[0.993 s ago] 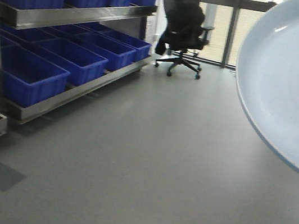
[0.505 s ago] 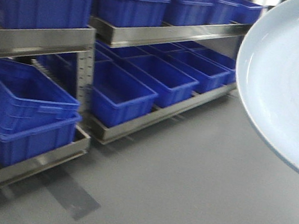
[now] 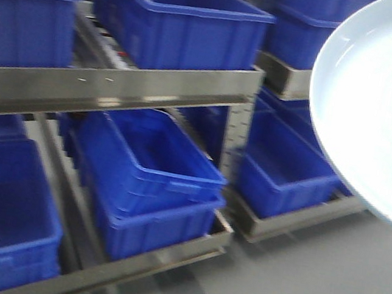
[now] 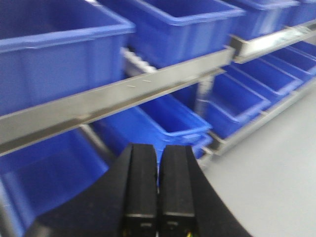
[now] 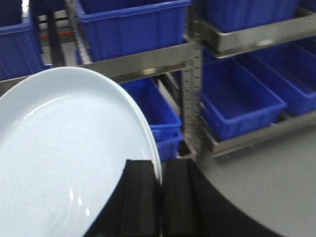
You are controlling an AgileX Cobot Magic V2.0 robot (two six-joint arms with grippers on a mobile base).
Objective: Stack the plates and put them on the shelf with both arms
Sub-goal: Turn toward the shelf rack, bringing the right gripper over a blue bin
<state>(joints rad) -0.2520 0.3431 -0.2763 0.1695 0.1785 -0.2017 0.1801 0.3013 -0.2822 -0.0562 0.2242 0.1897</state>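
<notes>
A wide, glossy, pale blue-white plate (image 3: 388, 110) fills the right edge of the front view, held up in the air. In the right wrist view the same plate (image 5: 64, 158) spreads to the left, and my right gripper (image 5: 159, 165) is shut on its rim, one black finger on each side. My left gripper (image 4: 158, 148) is shut with nothing between its fingers and hangs in front of the rack. The steel shelf (image 3: 115, 89) crosses the front view at mid height, and its rail (image 4: 123, 96) runs just ahead of the left gripper. Neither arm shows in the front view.
Blue plastic bins (image 3: 175, 17) fill the upper shelf, and more bins (image 3: 154, 178) sit on the lower level. A perforated steel upright (image 3: 235, 142) divides two rack bays. Grey floor (image 3: 323, 286) lies at the lower right.
The front view has swung left and closer to the rack: the office chair and open floor are gone, and bins now fill the frame. The plate stays at the right edge.
</notes>
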